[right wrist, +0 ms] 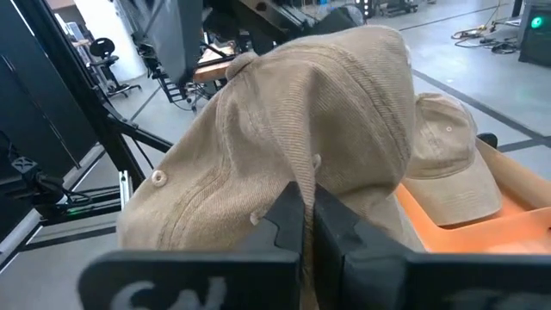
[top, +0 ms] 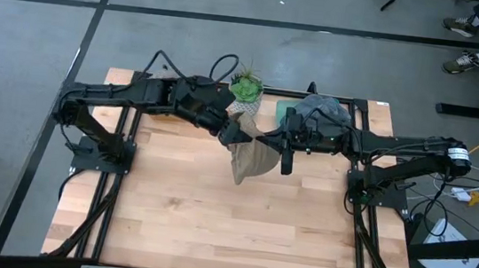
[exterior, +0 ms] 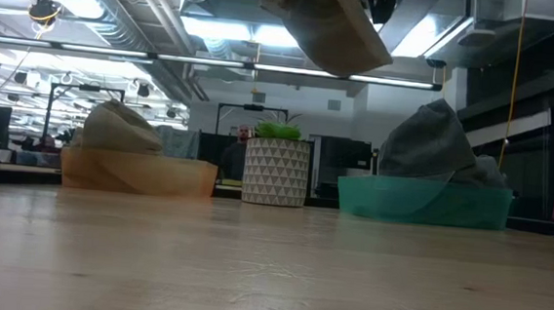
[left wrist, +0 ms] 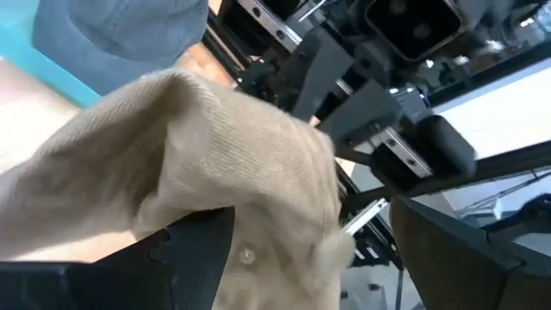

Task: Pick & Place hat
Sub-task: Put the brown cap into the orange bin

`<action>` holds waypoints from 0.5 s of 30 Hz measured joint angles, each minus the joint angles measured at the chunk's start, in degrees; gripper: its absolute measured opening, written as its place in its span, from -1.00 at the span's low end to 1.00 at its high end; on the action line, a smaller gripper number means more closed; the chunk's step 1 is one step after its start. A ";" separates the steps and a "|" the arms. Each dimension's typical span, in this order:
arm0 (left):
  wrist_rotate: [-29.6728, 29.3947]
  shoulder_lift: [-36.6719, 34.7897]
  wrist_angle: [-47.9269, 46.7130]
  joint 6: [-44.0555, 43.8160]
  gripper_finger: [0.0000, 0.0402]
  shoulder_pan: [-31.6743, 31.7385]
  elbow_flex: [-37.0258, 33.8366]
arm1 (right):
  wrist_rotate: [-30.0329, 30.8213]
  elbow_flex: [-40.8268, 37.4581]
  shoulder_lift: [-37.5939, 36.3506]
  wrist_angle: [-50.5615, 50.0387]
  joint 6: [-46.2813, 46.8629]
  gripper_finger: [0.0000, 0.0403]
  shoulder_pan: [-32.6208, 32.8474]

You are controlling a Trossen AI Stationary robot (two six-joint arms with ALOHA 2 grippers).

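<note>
Two grippers meet mid-air above the table: the right gripper (right wrist: 306,226) pinches the tan hat (top: 253,158) tight, the left gripper (left wrist: 301,258) gapes empty beside it, so a handover looks about to start, and carrying it to the orange bin probably follows.

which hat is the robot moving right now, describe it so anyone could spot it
Above the middle of the wooden table, between the two arms, hangs a tan hat. The right pincer is shut on it. The other tan hat and the grey hat sit in bins.
</note>
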 joint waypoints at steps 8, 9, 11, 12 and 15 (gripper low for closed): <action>0.53 1.20 1.51 0.57 0.32 0.31 0.00 | -0.06 0.00 0.00 -0.46 0.06 -0.97 0.00; 0.58 1.20 1.32 0.56 0.25 0.31 0.00 | -0.09 0.00 0.00 -0.46 0.12 -0.97 0.00; 0.58 1.18 0.83 0.53 0.08 0.31 0.00 | -0.08 0.00 0.00 -0.46 0.20 -0.96 0.00; 0.39 1.18 0.39 0.59 -0.01 0.31 0.00 | -0.11 0.00 0.00 -0.46 0.20 -0.95 0.00; -0.09 1.18 0.17 1.49 -0.32 0.32 0.00 | -0.09 0.00 0.00 -0.42 0.17 -0.89 -0.01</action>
